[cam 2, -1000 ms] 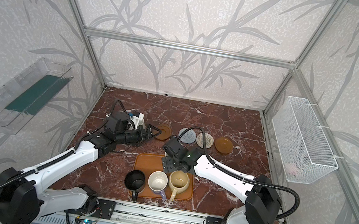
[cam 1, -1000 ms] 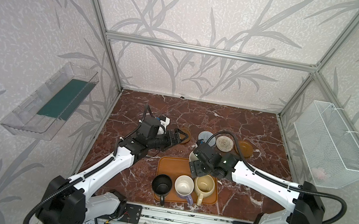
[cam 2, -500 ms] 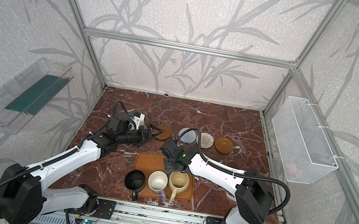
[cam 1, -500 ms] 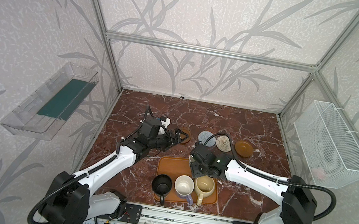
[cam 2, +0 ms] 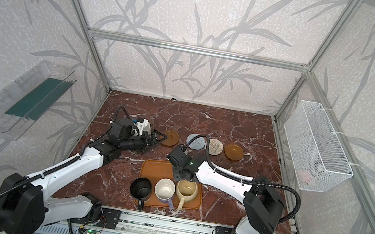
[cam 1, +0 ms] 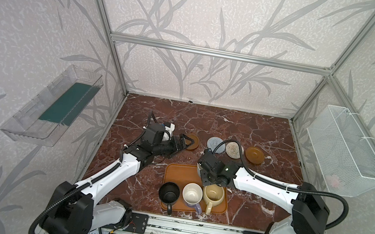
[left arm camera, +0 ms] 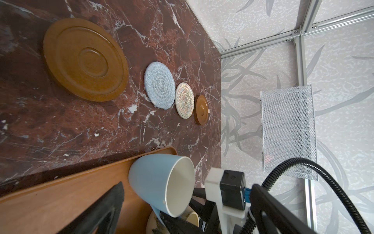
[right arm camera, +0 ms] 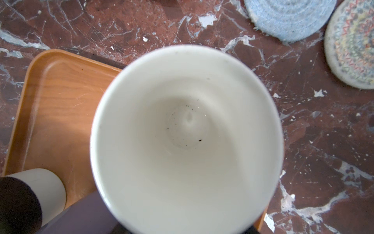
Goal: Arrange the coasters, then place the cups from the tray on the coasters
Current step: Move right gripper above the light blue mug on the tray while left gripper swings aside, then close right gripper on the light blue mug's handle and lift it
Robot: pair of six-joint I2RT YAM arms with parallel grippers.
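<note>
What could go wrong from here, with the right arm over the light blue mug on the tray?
First, the light blue mug sits at the far corner of the tray, close beside the cream-yellow mug. The right end effector at its rim could knock that neighbour or tip the mug over the edge. Second, the grey-blue coaster and the cream woven coaster lie very close together, so mugs set on them might clash handles.

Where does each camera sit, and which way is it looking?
Top views: high in front, looking down at the table; left arm and right arm show.
Left wrist: on that arm, facing coasters and blue cup; own finger shows.
Right wrist: above the blue cup, looking in; own body unclear.
Wrist views share blue cup and tray.
</note>
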